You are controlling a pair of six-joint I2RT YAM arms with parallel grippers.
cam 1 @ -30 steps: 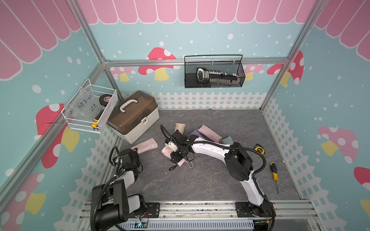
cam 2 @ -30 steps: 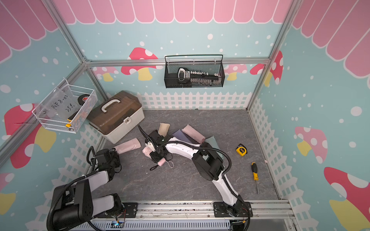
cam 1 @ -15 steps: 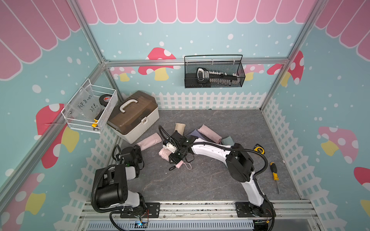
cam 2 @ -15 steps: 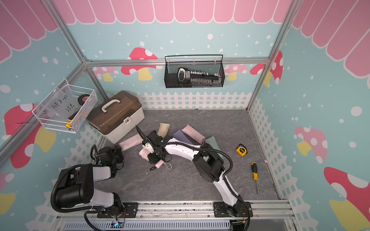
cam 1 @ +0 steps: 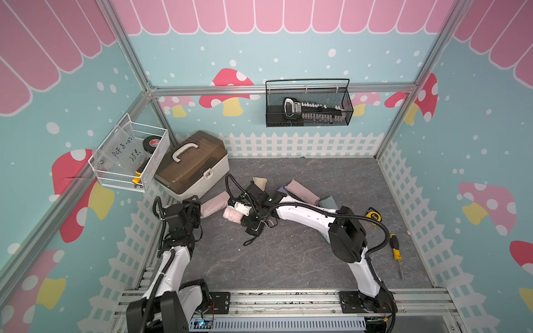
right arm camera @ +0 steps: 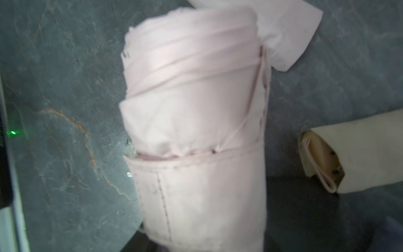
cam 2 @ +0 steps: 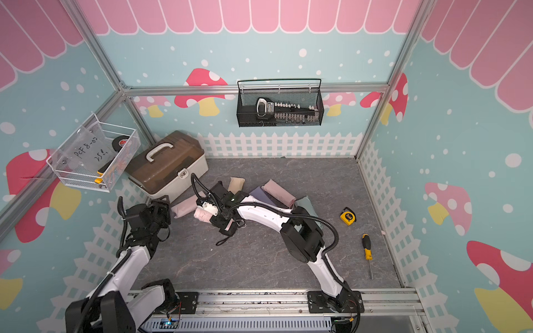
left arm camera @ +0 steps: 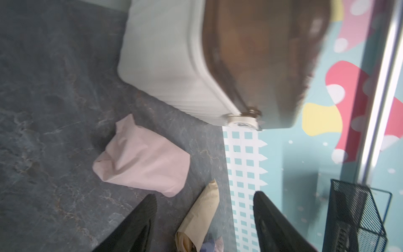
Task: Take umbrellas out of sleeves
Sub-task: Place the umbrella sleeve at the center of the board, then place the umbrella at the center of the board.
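Moved: left gripper is spreading its jaws, holding nothing, letting go of the flat pink fabric sleeve.
Sleeve: lying limp at its 3 o'clock, just apart.
Right gripper: clamping the pink pleated rolled umbrella, axis running 10–4 o'clock.

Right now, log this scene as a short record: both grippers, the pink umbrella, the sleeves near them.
left gripper: open, empty
right gripper: shut on the pink umbrella, at its handle end
pink umbrella: bare pleated roll, out of any sleeve
pink sleeve: limp on the table, beside the toolbox, apart from the left gripper's fingers
beige sleeve: on the table, umbrella inside
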